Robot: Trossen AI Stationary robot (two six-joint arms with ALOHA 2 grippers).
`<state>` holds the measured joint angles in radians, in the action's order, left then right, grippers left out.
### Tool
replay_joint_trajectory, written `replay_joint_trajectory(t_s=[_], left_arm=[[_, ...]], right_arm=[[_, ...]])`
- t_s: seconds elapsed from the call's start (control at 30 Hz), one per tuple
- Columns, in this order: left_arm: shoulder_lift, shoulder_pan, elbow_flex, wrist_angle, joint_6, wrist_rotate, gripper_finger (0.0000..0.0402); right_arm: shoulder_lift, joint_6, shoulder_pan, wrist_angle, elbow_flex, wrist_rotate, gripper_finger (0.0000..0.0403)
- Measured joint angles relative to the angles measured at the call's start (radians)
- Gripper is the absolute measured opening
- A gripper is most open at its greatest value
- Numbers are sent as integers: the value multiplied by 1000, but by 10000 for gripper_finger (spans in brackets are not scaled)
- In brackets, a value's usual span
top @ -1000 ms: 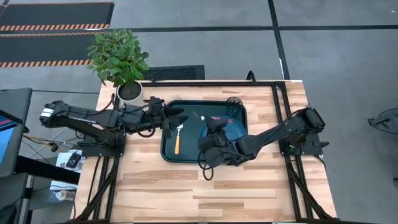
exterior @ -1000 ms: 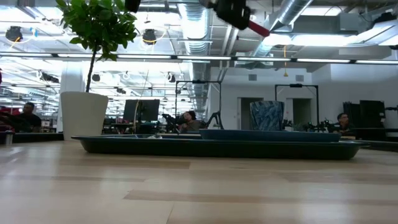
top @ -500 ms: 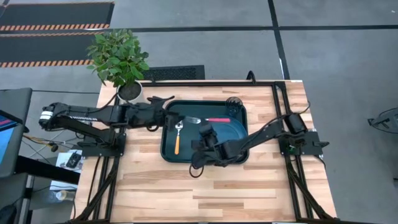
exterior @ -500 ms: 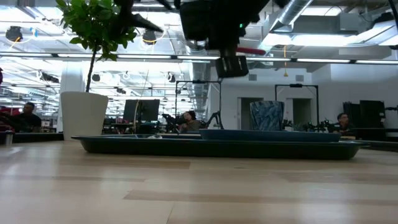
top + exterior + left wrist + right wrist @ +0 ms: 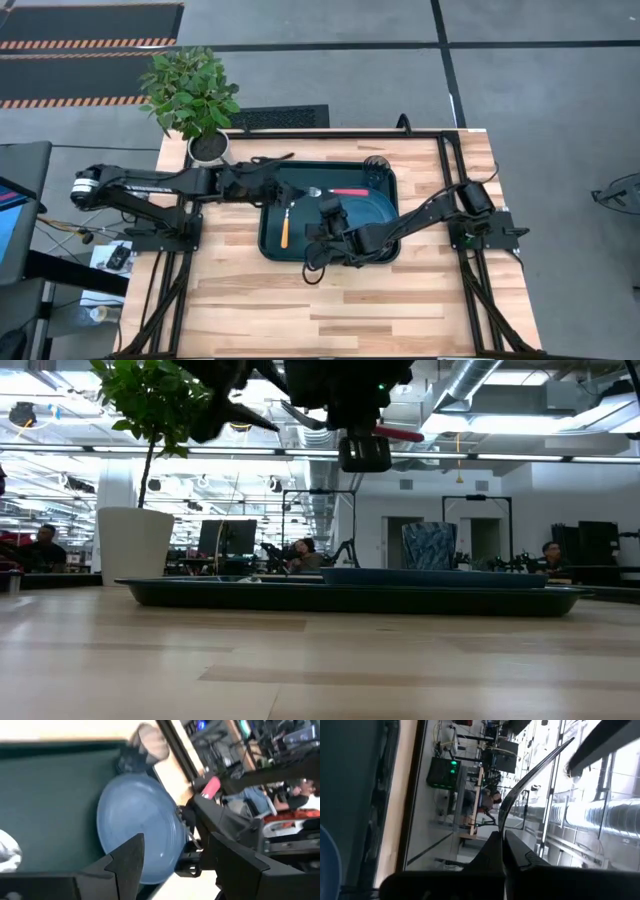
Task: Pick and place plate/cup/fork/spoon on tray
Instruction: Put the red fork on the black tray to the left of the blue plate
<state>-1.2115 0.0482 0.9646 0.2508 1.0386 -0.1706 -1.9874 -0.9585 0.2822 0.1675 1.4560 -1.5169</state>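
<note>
The dark green tray [image 5: 270, 240] lies mid-table. The orange-handled spoon [image 5: 284, 226] lies on its left part. The blue plate [image 5: 140, 830] lies on its right part, half under my right arm in the high view [image 5: 382, 208]. The dark cup [image 5: 144, 747] stands at the tray's far right corner. My right gripper [image 5: 328, 204] is shut on the red-handled fork [image 5: 342, 191] above the tray. My left gripper [image 5: 175, 865] is open and empty over the tray's left part, close to the fork's tines. My right gripper pinches the fork between its two shut fingers; its slim metal part [image 5: 512, 805] runs out past the fingertips. The red handle [image 5: 400, 432] sticks out to one side of the gripper [image 5: 365, 455]. The fork hangs about level, lifted clear above the tray.
A white plant pot [image 5: 208, 148] with a green plant stands at the table's far left corner, close behind my left arm. Bare wood [image 5: 350, 310] runs along the near side of the table. People sit in the room beyond the table.
My right gripper has come down somewhat with the fork and gone a little toward the table's left edge; the fork has tipped from slanted to about level and stays clear of the tray. My left arm has come down and its gripper has turned.
</note>
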Motion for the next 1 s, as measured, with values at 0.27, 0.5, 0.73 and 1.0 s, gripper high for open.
replay_joint_trajectory(t_s=[0.27, 0.5, 0.73, 1.0], left_arm=[[-61, 29, -1, -63, -1, 35, 207], [-42, 74, 0, -84, -5, 32, 189], [-52, 62, -1, -87, -23, 86, 126], [-51, 58, -1, -114, -35, 102, 76]], right_arm=[[0, 5, 5, 23, 17, 2, 2], [0, 7, 5, 35, 17, 2, 2], [0, 7, 4, 35, 17, 3, 2], [0, -8, 4, 33, 17, 15, 2]])
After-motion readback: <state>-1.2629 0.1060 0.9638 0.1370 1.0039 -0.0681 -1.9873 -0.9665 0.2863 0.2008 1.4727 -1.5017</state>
